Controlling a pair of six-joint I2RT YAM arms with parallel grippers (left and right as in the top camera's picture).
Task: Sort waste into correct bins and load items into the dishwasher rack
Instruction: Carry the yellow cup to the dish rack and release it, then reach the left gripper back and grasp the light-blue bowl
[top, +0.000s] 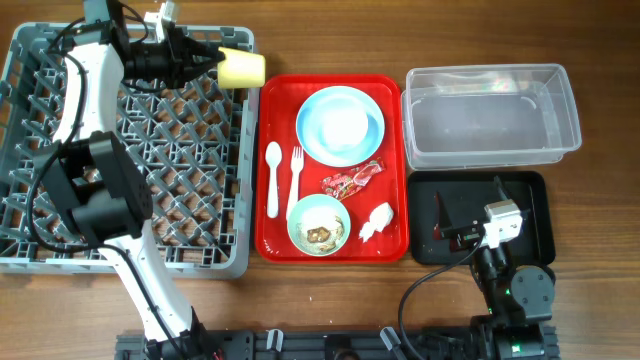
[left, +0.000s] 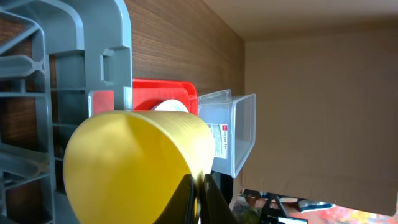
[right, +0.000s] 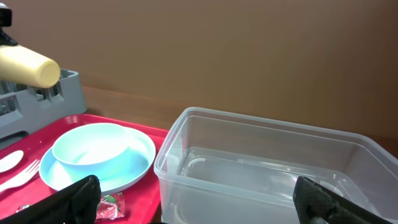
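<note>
**Yellow cup held at rack corner**

Dishwasher rack (top: 130, 150) on left of desk (top: 600, 60). Left end effector (top: 215, 58) clenched on rim of yellow cup (top: 243, 68), which lies on its side over the rack's far right corner. Red tray (top: 392, 95) mid-desk: spoon (top: 273, 180) and fork (top: 295, 175) side by side, blue plate (top: 340, 125) at far end, red wrapper (top: 352, 180), green bowl (top: 318, 222) holding brown scraps (top: 320, 234), tissue (top: 377, 222) just beside it. Clear tub (top: 490, 115) far right, black tray (top: 530, 195) nearer. Right end effector (right: 196, 193) released, fingers spread wide, over the black tray

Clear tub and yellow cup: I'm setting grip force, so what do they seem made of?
The clear tub looks like thin glossy plastic: see-through walls catching glare. The yellow cup is probably smooth plastic, opaque with a soft even sheen.
</note>
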